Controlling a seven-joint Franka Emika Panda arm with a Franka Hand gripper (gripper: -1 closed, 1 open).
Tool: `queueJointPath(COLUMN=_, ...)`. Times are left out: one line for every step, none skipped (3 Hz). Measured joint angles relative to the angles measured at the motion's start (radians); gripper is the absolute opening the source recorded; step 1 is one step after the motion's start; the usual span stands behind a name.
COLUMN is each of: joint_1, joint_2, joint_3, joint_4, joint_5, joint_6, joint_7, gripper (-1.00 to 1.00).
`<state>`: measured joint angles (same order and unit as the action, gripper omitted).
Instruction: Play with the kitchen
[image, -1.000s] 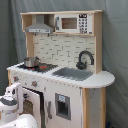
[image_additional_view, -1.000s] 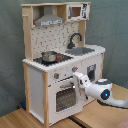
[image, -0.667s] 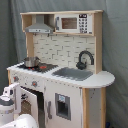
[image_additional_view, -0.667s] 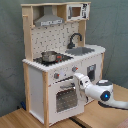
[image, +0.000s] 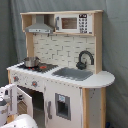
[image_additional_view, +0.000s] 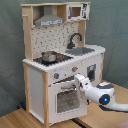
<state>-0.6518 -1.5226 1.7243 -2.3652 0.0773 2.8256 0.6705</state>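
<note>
White and light-wood, the kitchen (image_additional_view: 62, 60) stands on a wooden floor (image_additional_view: 15, 119) before a grey curtain — a pot (image_additional_view: 48, 56) on its stovetop. The gripper (image_additional_view: 78, 80) meets the oven door (image_additional_view: 66, 99); fingers' state unclear.

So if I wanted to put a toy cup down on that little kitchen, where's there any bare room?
The rounded countertop end past the faucet is bare, and the sink basin looks empty. The stovetop has bare room beside the pot. The robot's gripper blocks the oven door front.
</note>
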Motion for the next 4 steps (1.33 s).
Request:
queueJointPath(joint_1=0.022, joint_2=0.001, joint_3=-0.003, joint_4=0.034, joint_5=-0.001, joint_6=-0.100, joint_7=0.000, gripper=-1.00)
queueJointPath(joint_1=0.040, joint_2=0.001, joint_3=-0.005, joint_4=0.071, joint_5=-0.005, joint_6=-0.192, joint_7=0.000, gripper=-1.00)
queueJointPath(joint_1=0.045, joint_2=0.003, joint_3=-0.008, joint_4=0.117, joint_5=-0.005, joint_6=-0.288, joint_7=0.002, gripper=-1.00)
queueJointPath(joint_1=0.045, joint_2=0.007, joint_3=-0.010, joint_4=0.168, joint_5=-0.007, joint_6=-0.381, joint_7=0.002, gripper=-1.00)
